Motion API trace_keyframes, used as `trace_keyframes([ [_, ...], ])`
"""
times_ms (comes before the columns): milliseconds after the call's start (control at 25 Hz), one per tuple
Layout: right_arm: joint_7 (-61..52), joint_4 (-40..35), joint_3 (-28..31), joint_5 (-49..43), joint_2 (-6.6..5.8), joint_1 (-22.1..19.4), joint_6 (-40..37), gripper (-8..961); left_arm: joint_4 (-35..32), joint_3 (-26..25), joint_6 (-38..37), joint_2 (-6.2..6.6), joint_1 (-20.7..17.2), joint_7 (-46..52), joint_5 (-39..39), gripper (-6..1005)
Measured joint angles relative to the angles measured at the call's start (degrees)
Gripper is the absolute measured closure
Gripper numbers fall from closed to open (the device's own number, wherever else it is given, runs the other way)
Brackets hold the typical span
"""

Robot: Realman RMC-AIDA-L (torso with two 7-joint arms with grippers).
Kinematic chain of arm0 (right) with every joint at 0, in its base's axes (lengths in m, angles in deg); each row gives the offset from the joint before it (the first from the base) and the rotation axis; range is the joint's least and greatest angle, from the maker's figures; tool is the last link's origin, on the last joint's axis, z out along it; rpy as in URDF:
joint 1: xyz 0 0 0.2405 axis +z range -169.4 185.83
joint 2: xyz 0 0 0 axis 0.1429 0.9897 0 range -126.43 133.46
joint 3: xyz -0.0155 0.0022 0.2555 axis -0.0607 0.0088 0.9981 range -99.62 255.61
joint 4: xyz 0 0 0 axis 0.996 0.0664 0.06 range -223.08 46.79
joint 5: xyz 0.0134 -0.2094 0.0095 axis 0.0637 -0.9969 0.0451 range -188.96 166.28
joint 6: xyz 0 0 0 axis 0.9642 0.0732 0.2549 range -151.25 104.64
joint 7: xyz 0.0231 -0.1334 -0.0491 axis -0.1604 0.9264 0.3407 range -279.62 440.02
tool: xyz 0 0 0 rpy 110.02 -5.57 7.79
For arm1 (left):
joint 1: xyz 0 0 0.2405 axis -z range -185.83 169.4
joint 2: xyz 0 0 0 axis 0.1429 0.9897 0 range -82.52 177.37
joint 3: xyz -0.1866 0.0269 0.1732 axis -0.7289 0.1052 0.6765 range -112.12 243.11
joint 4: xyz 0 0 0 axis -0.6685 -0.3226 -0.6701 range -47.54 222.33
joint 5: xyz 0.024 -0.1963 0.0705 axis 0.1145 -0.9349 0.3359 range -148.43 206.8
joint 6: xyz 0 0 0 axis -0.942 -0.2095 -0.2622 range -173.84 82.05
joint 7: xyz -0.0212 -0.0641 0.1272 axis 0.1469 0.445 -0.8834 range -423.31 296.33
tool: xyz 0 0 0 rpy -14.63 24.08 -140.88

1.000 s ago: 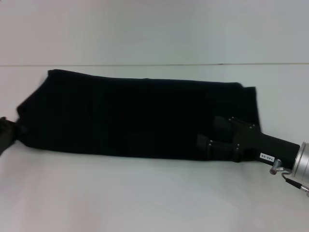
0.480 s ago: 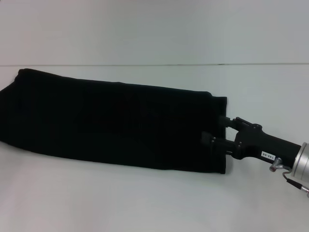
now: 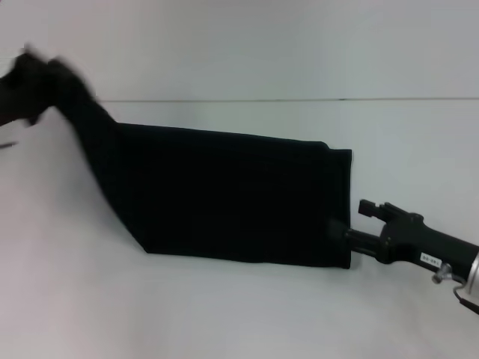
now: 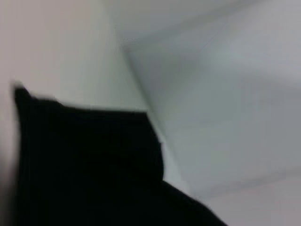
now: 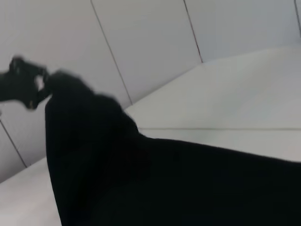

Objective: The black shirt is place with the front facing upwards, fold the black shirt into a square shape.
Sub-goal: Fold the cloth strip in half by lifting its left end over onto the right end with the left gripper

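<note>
At far left, left end effector (image 3: 30,86) raised, clamped on black shirt (image 3: 232,194), right end effector (image 3: 352,221) apart.

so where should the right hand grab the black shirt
Take the black shirt at its near right corner, coming in from the right. That edge lies flat and straight beside the right hand, while the left hand lifts the other end.

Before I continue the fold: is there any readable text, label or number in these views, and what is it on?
One small white sticker with dark marks on the right gripper body: too blurred to read.
Folded black cloth shirt: no print or label showing.
White table: no text.
Left gripper: nothing readable.
</note>
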State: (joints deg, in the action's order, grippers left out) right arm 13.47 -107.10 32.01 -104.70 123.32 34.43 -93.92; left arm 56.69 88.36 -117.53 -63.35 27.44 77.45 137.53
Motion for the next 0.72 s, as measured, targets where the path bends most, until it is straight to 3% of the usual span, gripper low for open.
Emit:
trace_keyframes([
  [120,0.0,0.0,-0.1,-0.1,-0.09,-1.7,-0.3,8,-0.1,3.0,-0.9,-2.83,5.2,-0.9,0.0,969],
  [240,0.0,0.0,0.0,-0.1,-0.20,-3.6,-0.7,8,0.2,6.4,-0.7,-6.83,9.8,-2.6,-0.1,970],
  [400,0.0,-0.1,0.0,-0.1,-0.35,-5.6,-1.2,8,2.4,10.0,1.0,-12.81,12.5,-6.7,-0.7,970],
  [480,-0.1,-0.1,0.0,-0.1,-0.36,-6.3,-2.0,8,9.0,12.1,4.0,-13.49,14.0,-12.1,-3.7,970],
  [600,-0.1,-0.3,0.0,-0.1,-0.37,-7.1,-3.0,8,22.0,12.7,9.2,-13.54,14.6,-21.9,-7.2,970],
  [720,-0.1,-0.2,0.0,-0.2,-0.42,-7.2,-3.1,8,26.9,12.4,11.4,-13.72,12.7,-25.4,-9.0,970],
])
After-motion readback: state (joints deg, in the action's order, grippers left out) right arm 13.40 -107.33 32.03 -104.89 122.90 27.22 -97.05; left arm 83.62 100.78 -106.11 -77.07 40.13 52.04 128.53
